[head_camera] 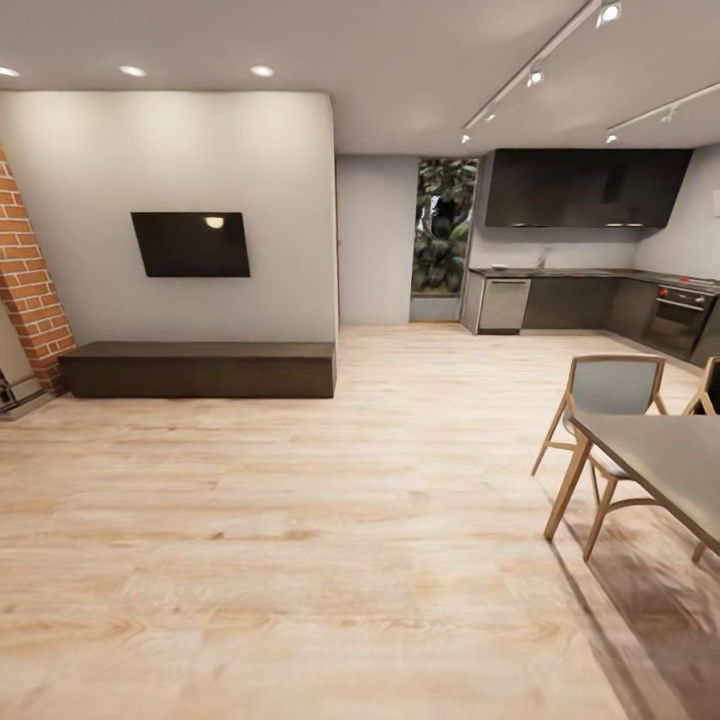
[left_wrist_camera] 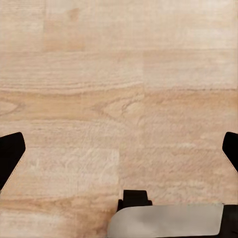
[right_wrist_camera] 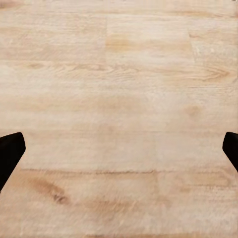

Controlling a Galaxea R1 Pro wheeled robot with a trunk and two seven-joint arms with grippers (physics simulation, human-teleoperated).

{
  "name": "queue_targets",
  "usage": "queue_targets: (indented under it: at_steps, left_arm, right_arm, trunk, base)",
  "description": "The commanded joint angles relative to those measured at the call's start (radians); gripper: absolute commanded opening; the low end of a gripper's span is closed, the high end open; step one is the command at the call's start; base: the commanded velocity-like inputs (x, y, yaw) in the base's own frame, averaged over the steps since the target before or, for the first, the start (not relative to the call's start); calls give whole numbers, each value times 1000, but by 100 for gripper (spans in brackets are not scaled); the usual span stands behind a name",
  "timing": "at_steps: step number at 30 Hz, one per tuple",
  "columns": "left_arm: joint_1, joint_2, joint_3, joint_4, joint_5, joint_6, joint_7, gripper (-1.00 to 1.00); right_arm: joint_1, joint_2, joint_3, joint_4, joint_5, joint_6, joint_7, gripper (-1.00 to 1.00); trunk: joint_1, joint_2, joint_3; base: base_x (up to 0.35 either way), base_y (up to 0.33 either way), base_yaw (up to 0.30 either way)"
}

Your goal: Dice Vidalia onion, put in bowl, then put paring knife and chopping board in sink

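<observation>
Countertop, distant, dark, L-shaped.

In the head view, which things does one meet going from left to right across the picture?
Brick wall → wall television → window with plants → dishwasher → wooden chair → oven.

You have open wooden floor ahead, running bare to the far kitchen counter. On your right a dining table and two chairs jut into the way. To the left, a long low bench lines the wall. Beneath both wrists lies bare floor.
</observation>
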Motion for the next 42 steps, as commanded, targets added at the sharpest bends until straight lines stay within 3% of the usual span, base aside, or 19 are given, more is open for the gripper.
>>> queue_targets:
  at_steps: [1,21,42]
  left_arm:
    - [0,0,1,-1,1,-1,0,100]
    - [0,1,1,-1,1,-1,0,100]
    - [0,1,1,-1,1,-1,0,100]
  right_arm:
    - [0,0,0,0,1,-2,-1,100]
    - [0,0,0,0,1,-2,-1,100]
    - [0,0,0,0,1,-2,-1,100]
  trunk:
    - [1,0,-1]
    - [1,0,-1]
    - [1,0,-1]
  base:
    - [317,0,0]
    - [317,0,-4]
    - [317,0,-86]
